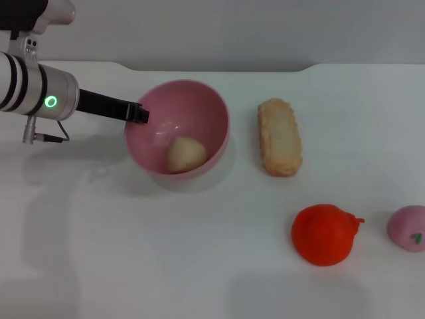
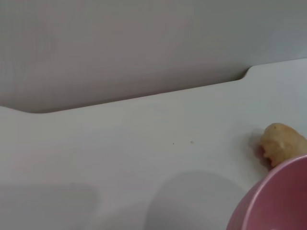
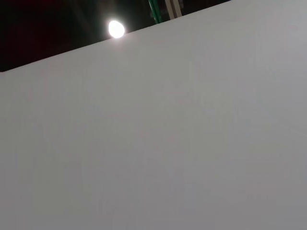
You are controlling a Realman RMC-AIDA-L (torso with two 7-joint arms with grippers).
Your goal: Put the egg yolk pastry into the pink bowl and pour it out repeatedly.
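**Ana:** One pastry, one bowl, and they're together! The egg yolk pastry (image 1: 186, 154) sits inside the pink bowl (image 1: 199, 106), low against the near wall, and the bowl looks tipped a little toward us.

**Ben:** And the left gripper (image 1: 137, 112) is right at the rim on the bowl's left side, dark fingers pinched on the edge of the pink bowl, as far as the head view lets me judge. Its wrist camera catches only a slice of that rim (image 2: 276, 196).

**Ana:** So the pour is the step in hand, I'd say. How do you do it well?

**Ben:** Keep that rim pinch firm, since glossy plastic will want to slip. Roll the wrist slowly so the pastry slides out onto bare table (image 1: 133, 252) in front, not toward the long bread (image 1: 279, 136) lying just right of the bowl. A round ball may well roll on, so tip low.

**Ana:** Farther out?

**Ben:** An orange-red fruit (image 1: 324, 234) near the front right, and a pink fruit with a green mark (image 1: 408, 228) at the right edge, both well apart from the bowl.

**Ana:** The right gripper?

**Ben:** Nowhere in view. Its wrist camera shows only a blank pale surface and a ceiling light (image 3: 115, 28).

**Ana:** White matte tabletop, plain grey wall behind.
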